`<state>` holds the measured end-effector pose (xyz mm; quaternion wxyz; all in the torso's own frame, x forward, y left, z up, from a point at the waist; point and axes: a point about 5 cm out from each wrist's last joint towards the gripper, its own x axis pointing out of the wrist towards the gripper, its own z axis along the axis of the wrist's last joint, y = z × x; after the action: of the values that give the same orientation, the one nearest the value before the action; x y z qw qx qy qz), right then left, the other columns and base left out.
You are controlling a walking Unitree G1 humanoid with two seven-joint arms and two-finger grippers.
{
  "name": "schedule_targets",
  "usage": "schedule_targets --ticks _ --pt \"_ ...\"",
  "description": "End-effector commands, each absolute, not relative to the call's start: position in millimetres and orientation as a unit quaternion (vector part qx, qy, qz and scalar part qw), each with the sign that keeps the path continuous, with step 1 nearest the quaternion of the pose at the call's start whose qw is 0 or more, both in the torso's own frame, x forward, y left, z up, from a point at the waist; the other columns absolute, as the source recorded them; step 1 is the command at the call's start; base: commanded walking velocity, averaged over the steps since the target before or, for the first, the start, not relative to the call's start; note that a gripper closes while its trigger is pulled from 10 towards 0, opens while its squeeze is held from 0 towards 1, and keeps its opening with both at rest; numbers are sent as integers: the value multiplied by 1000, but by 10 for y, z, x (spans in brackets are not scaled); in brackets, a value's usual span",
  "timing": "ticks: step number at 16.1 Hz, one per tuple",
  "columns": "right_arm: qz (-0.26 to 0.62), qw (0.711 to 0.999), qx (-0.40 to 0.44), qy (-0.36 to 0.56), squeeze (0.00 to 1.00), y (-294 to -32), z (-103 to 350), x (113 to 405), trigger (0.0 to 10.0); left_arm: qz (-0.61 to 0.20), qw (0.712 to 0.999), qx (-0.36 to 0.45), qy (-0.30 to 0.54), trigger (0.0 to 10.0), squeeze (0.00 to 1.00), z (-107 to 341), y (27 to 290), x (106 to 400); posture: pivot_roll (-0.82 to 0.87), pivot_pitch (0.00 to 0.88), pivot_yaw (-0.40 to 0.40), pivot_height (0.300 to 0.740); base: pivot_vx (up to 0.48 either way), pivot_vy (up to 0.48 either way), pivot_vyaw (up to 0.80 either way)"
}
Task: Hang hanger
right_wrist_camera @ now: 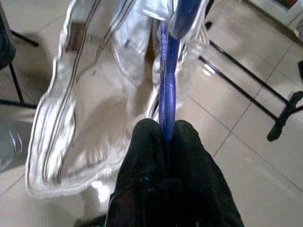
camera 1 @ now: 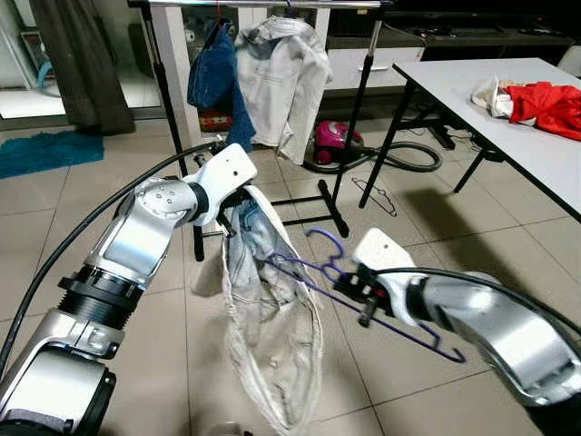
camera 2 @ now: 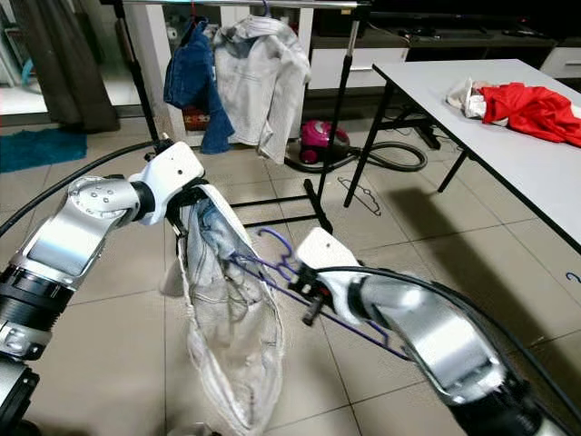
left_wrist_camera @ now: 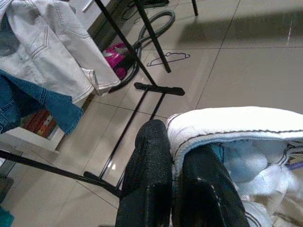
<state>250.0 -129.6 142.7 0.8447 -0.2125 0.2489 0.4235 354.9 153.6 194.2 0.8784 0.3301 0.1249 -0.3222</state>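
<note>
A pale denim garment (camera 1: 272,336) hangs down in front of me, pinched at its top edge by my left gripper (camera 1: 234,204), which is shut on the cloth (left_wrist_camera: 222,127). My right gripper (camera 1: 356,292) is shut on a purple wire hanger (camera 1: 381,313). The hanger's hook (camera 1: 329,243) points up and one arm pokes into the garment's opening (right_wrist_camera: 163,71). Behind stands a black clothes rack (camera 1: 349,136) with a blue denim piece (camera 1: 218,77) and a white denim jacket (camera 1: 286,77) hanging from its top bar.
A white table (camera 1: 508,109) at the right carries red and white clothes (camera 1: 545,104). A pink vacuum cleaner (camera 1: 336,141) with its hose lies behind the rack. A spare hanger (camera 1: 377,195) lies on the tiled floor. A teal mat (camera 1: 45,150) is at the left.
</note>
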Motion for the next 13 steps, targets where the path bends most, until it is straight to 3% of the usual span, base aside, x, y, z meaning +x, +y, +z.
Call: schedule_targets --ticks 1,4,5,7,13 --pt "427 845 -208 247 0 -1333 1487 2480 10000 -301 886 341 90 0 0 2151 1567 3601 82 0 -47 740 0 0 0" --pt "416 849 -223 236 0 -1342 1550 2514 10000 -308 880 353 77 0 0 2166 1521 3605 78 0 -45 740 0 0 0" --pt "385 869 -208 230 0 -1322 1535 2588 10000 -317 887 327 72 0 0 2187 1471 3596 78 0 -45 740 0 0 0" --pt "415 863 -187 220 0 -1186 1574 2539 10000 -309 880 352 78 0 0 2160 1473 3608 86 0 -44 740 0 0 0" --pt "446 848 -190 214 0 -1234 1661 2454 10000 -261 876 399 73 0 0 2143 1650 3691 84 0 -32 740 0 0 0"
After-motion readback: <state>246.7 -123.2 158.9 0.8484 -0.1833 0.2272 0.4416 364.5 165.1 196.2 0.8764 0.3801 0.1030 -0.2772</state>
